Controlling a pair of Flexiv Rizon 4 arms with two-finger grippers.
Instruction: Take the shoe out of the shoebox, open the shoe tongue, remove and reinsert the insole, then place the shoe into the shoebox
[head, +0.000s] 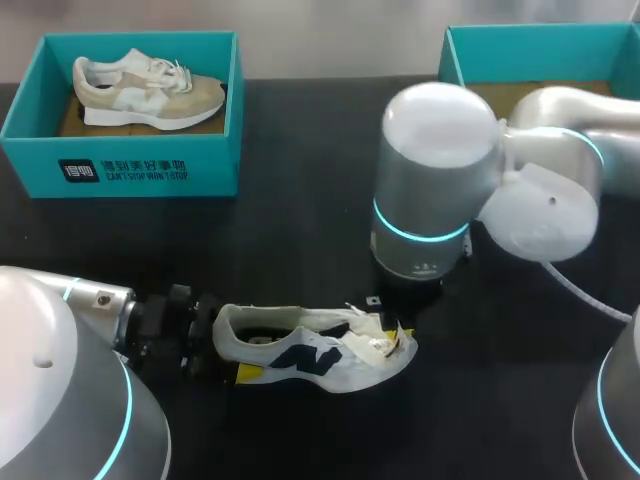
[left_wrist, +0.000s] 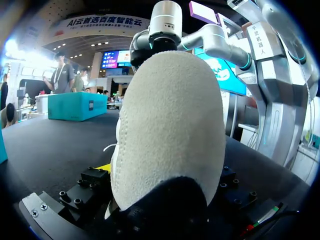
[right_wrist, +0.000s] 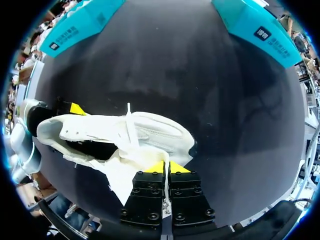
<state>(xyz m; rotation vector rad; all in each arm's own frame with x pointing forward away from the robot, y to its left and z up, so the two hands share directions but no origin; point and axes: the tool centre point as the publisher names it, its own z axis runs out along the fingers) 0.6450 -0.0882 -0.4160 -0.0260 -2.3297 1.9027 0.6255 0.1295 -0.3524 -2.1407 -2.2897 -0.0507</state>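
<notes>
White shoe (head: 320, 357) on black table (head: 300, 200): left claw (head: 228, 350) clamps its heel (left_wrist: 170, 125), right claw (right_wrist: 167, 168) pinches its tongue (head: 383, 346).

On matte black tabletop (head: 300, 200), white fabric sneaker (head: 320, 355) with navy side marking and dark lining. Beige-and-white sneaker (head: 150, 90) in teal cardboard shoebox (head: 130, 170) with black print. Bright yellow fingertips (right_wrist: 156, 167); silver-grey right arm (head: 435, 170) ringed in cyan.

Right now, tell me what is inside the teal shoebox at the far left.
A beige-and-white shoe stands in the teal shoebox on a brown liner. The shoe hides most of it.
</notes>
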